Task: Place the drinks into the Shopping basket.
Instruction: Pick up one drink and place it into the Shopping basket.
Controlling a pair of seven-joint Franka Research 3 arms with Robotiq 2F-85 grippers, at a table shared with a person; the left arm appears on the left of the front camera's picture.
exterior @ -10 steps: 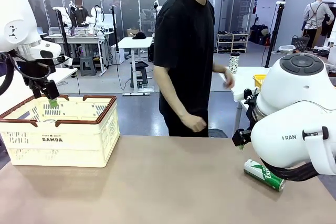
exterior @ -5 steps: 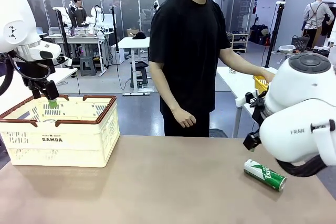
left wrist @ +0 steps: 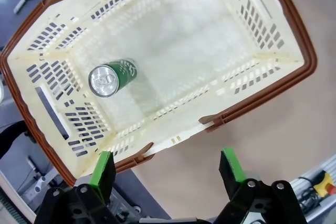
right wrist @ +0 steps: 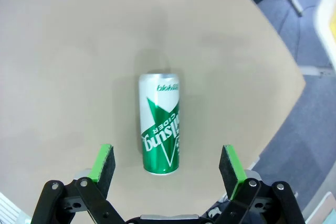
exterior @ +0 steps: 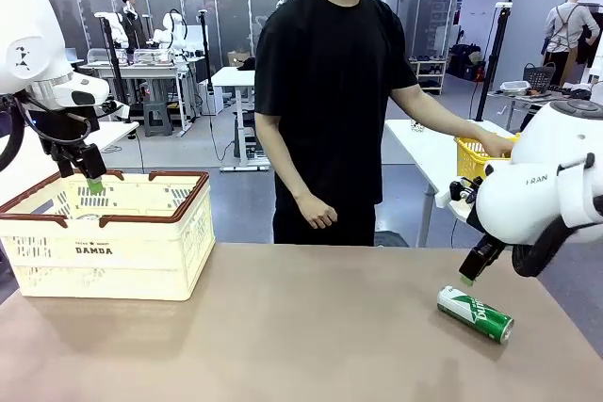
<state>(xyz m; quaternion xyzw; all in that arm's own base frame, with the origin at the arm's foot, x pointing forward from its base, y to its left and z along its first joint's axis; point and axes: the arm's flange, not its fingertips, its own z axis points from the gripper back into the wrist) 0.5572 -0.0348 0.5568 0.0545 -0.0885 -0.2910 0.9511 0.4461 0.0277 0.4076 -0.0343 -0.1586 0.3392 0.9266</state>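
A green-and-white drink can (exterior: 474,313) lies on its side on the brown table at the right. My right gripper (exterior: 471,270) hangs just above its left end, open; in the right wrist view the can (right wrist: 160,123) lies lengthwise between and beyond the green fingertips of that gripper (right wrist: 167,163). The cream Shopping basket (exterior: 141,176) with its reddish-brown rim stands at the table's left. My left gripper (exterior: 91,181) hovers open over its far left corner. Seen from the left wrist, that gripper (left wrist: 167,167) holds nothing, and a green can (left wrist: 111,77) lies inside the basket (left wrist: 262,72).
A person in a black shirt stands behind the table, one hand reaching into a yellow basket (exterior: 476,155) on a white side table at the right. The brown table (exterior: 283,327) is bare between basket and can. Its right edge runs close by the can.
My right arm has swung slightly down and to the right, uncovering its gripper above the can. The person has turned and reached to the yellow basket. The left arm has stayed still.
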